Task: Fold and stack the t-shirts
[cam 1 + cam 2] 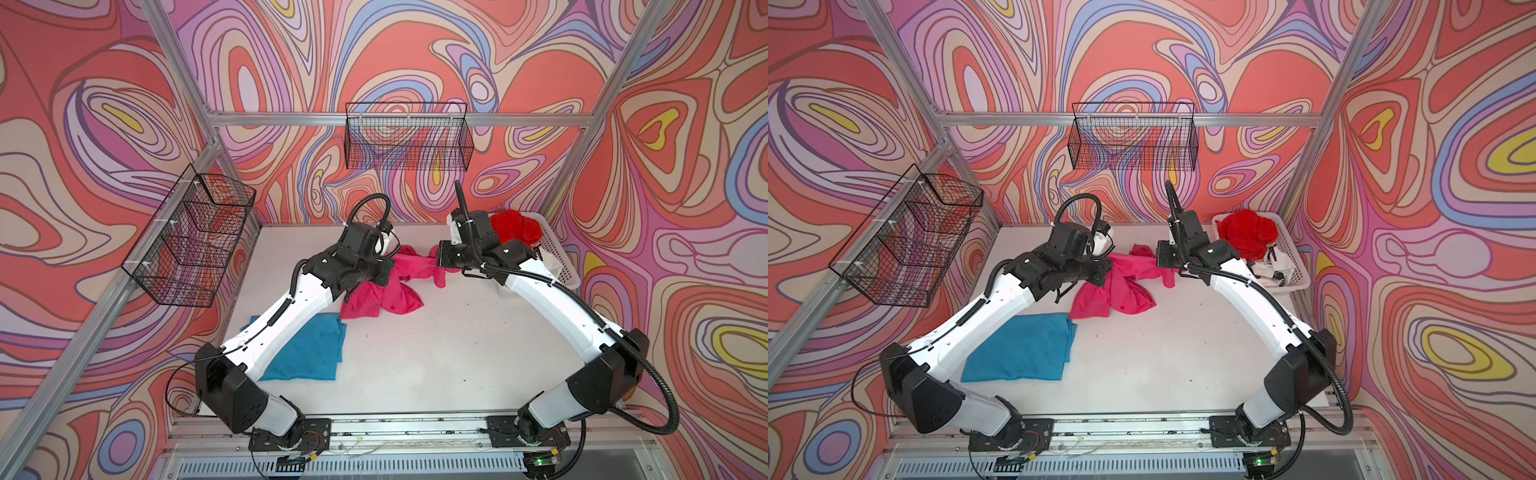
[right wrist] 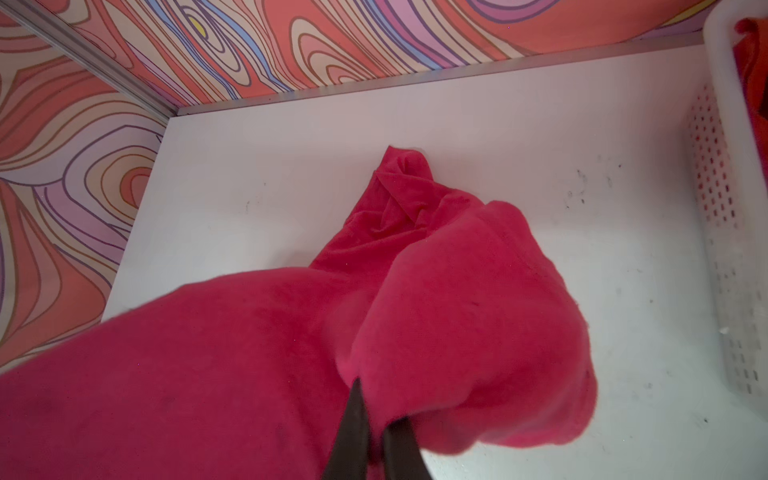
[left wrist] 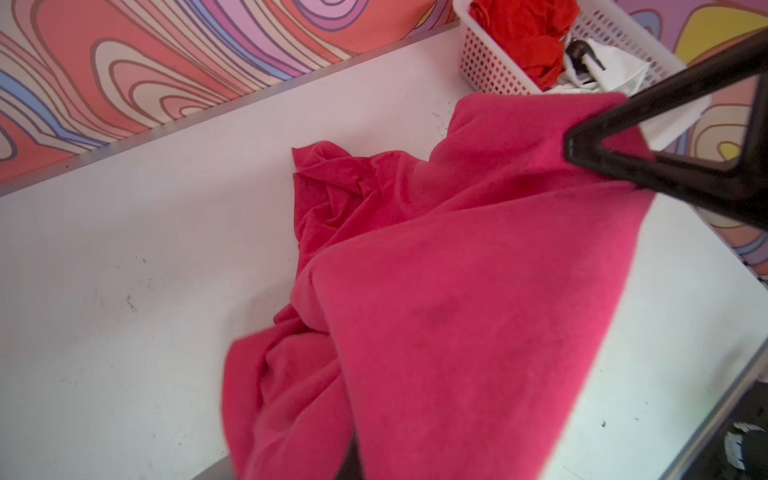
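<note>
The magenta-pink t-shirt (image 1: 390, 291) lies crumpled at the back middle of the white table (image 1: 436, 353), its upper part lifted and stretched between both grippers. My left gripper (image 1: 390, 272) is at its left end; in the left wrist view the cloth (image 3: 457, 291) covers the jaws. My right gripper (image 2: 376, 436) is shut on a bunched edge of the same shirt (image 2: 249, 374). The teal-blue t-shirt (image 1: 307, 349) lies folded flat at front left, partly under the left arm. A bright red t-shirt (image 1: 515, 232) and a white one (image 1: 1273, 266) sit in the basket.
A white perforated basket (image 1: 569, 270) stands at the back right corner, close behind the right arm. Black wire baskets hang on the back wall (image 1: 409, 137) and on the left wall (image 1: 191, 241). The table's front middle shows bare white surface.
</note>
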{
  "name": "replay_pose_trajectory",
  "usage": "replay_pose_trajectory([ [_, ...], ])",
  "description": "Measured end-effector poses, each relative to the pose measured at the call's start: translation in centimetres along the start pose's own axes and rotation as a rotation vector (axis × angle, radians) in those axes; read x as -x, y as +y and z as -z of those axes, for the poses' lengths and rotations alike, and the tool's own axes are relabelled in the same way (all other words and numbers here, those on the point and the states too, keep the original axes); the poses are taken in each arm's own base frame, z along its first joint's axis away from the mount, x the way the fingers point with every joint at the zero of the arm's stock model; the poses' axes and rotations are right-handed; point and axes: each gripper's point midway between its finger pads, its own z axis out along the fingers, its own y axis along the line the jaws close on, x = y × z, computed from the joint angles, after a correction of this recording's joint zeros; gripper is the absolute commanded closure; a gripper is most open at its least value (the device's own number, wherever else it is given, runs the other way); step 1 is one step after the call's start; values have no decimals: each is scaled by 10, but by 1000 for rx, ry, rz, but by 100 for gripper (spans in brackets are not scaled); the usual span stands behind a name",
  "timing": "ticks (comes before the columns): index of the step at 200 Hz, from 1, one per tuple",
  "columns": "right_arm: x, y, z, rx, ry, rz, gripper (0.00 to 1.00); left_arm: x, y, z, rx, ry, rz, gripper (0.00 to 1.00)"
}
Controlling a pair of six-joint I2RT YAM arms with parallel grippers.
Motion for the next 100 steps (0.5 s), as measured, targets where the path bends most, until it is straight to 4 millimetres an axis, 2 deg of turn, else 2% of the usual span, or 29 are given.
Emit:
replay_pose_trajectory([
  [15, -12, -19, 8, -33, 16, -12, 100, -15, -20, -1, -72, 59, -13, 100],
  [39, -40, -57, 10, -113, 70, -44, 100, -58, -65, -22, -211, 212, -29, 100],
  [43, -46, -62, 10, -128, 84, -48, 100, -67, -73, -26, -232, 243, -30, 93],
  [53, -65, -75, 7, -163, 127, -54, 100, -93, -89, -36, -274, 324, -28, 70],
  [67, -98, -94, 4, -217, 204, -58, 99, -130, -106, -47, -320, 440, -14, 55],
  [84, -133, -117, 4, -287, 287, -72, 76, -165, -112, -50, -341, 542, 25, 37],
  [92, -143, -128, 5, -321, 311, -92, 68, -173, -111, -48, -338, 561, 38, 31],
  [100, -150, -137, 6, -345, 327, -95, 59, -176, -109, -46, -333, 563, 51, 30],
])
